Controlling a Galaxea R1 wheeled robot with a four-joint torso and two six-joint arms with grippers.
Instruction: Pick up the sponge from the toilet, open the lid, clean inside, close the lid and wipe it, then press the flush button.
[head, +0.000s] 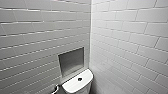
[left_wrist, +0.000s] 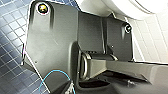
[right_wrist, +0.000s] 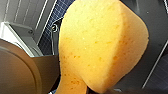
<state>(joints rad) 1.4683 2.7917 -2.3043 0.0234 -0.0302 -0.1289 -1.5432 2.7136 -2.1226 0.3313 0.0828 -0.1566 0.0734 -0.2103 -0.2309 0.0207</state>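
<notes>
The orange sponge (right_wrist: 100, 47) looms large in the right wrist view, with my right gripper shut on it and hanging in the air. Beyond it are a white part of the toilet (right_wrist: 15, 32) and a shadowed curved surface (right_wrist: 17, 72) that I cannot identify. In the head view the toilet's white tank top (head: 75, 85) sits low in the corner with the dark round flush button (head: 79, 79) in its middle. The left wrist view has the white underside of the toilet bowl (left_wrist: 125, 7) above the floor. My left gripper is open and holds nothing that I can see. The lid is hidden.
White tiled walls meet in a corner behind the tank, with a recessed grey niche (head: 71, 60) just above it. A chrome fitting (head: 55, 88) sits left of the tank. The floor is dark blue small tiles (left_wrist: 10, 30), with white wall tiles (left_wrist: 152, 37) beside the bowl.
</notes>
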